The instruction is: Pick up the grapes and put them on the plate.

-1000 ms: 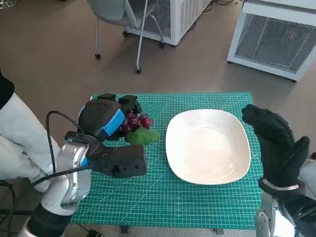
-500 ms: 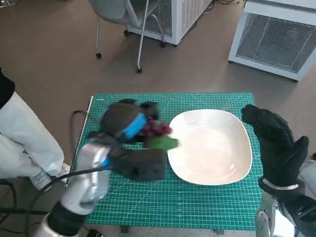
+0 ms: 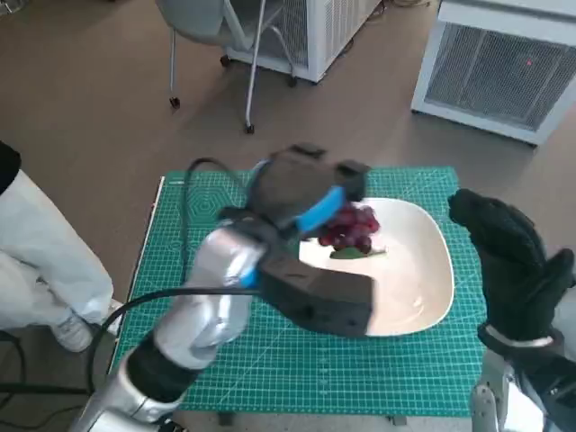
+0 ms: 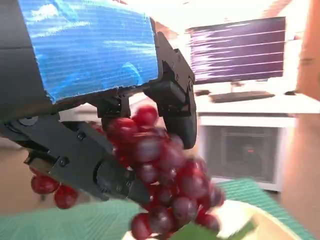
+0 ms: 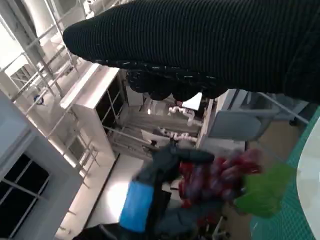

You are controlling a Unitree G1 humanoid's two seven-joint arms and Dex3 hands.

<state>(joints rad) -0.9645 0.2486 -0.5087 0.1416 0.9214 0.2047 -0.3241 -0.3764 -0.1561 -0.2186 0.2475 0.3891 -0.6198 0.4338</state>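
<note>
Head view, grapes: grapes [image 3: 351,227] are held by the left hand [image 3: 297,193] over the far left part of the white plate [image 3: 423,288]; a green leaf [image 3: 353,253] hangs below the bunch, and whether it touches the plate cannot be told.
Head view, left hand: black fingers are clamped on the bunch from the far side, the blue-taped back turned up; the pale forearm is stretched across the green cutting mat [image 3: 225,351] from the near left.
Head view, right hand: the gloved right hand [image 3: 508,261] is held upright at the right edge of the plate, nothing in it; the fingers are seen extended upward, slightly apart.
Head view, surroundings: a person's white trouser leg [image 3: 36,261] and shoe are seen at the left, chair legs [image 3: 252,72] and a white cabinet [image 3: 504,63] on the brown floor beyond the table.
Left wrist view: dark red grapes [image 4: 165,185] are pinched between the black fingers [image 4: 177,105] below the blue tape; a few loose-hanging grapes are seen at one side, the mat and the plate's pale rim [image 4: 250,220] blurred beneath.
Right wrist view: the glove [image 5: 200,45] fills the upper band, its fingertips curled slightly and holding nothing; past it the left hand [image 5: 165,185] is seen blurred, with the grapes [image 5: 215,177] and leaf [image 5: 262,192] in its grip beside the plate's edge [image 5: 310,195].
</note>
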